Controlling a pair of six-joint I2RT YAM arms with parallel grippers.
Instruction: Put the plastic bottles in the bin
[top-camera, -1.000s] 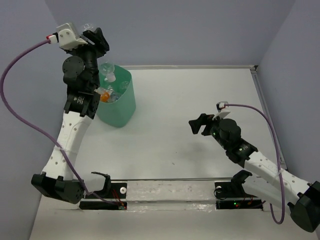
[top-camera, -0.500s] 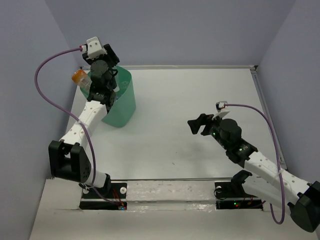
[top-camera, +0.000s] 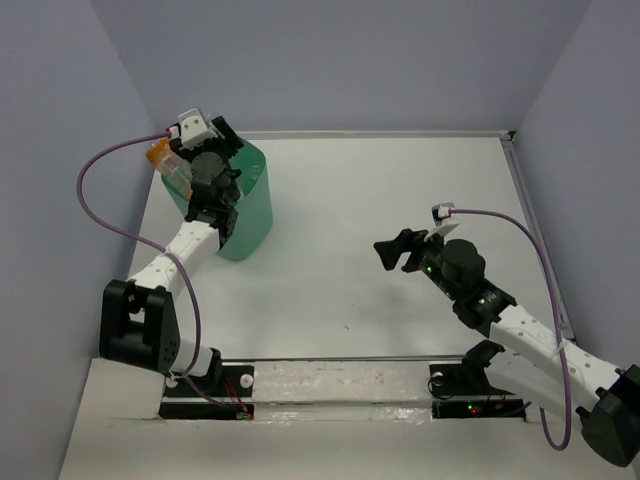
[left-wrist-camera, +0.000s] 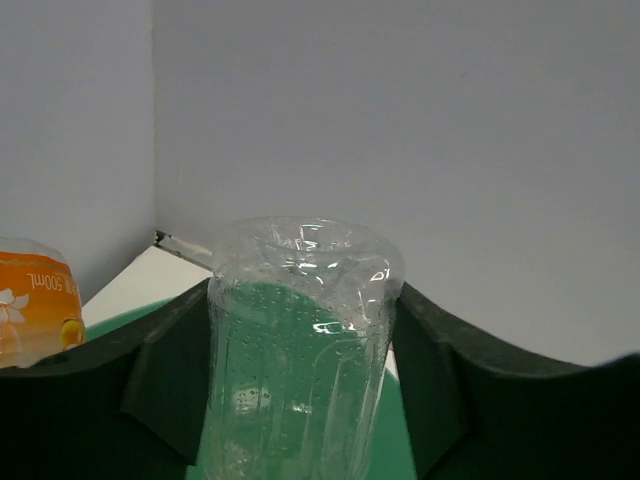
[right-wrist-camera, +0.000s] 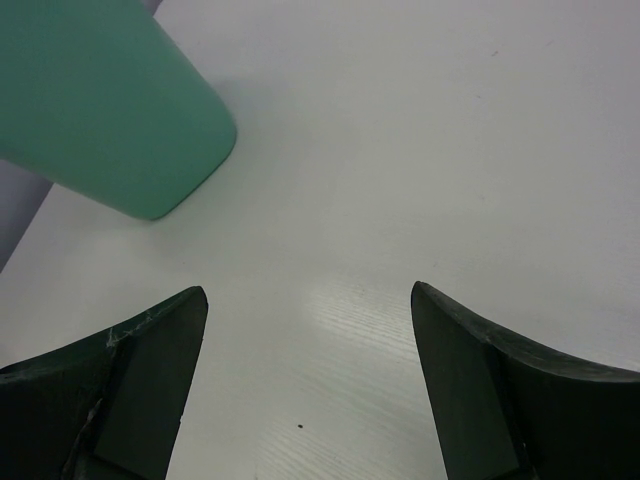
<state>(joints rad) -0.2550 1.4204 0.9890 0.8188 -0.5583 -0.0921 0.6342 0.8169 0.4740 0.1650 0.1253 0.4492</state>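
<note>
My left gripper (top-camera: 214, 150) is opening around a clear plastic bottle (left-wrist-camera: 300, 330); its base points away from the wrist camera, and the dark fingers (left-wrist-camera: 165, 380) are on both sides of it. The gripper sits over the mint-green bin (top-camera: 250, 205), whose green inside shows through the bottle (left-wrist-camera: 420, 440). An orange-labelled bottle (top-camera: 166, 162) sticks up at the bin's left rim; it also shows in the left wrist view (left-wrist-camera: 30, 310). The other bottles in the bin are hidden by my arm. My right gripper (top-camera: 392, 252) is open and empty above the table, as its wrist view (right-wrist-camera: 310, 400) shows.
The bin (right-wrist-camera: 105, 105) stands at the far left of the white table (top-camera: 400, 180), close to the left wall. A raised rail (top-camera: 520, 190) runs along the table's right edge. The purple cable (top-camera: 95, 190) loops left of my left arm.
My left arm has come down from high above the bin and folded over its opening, now releasing the clear bottle. The orange bottle now shows at the left rim. The right arm has not moved.
</note>
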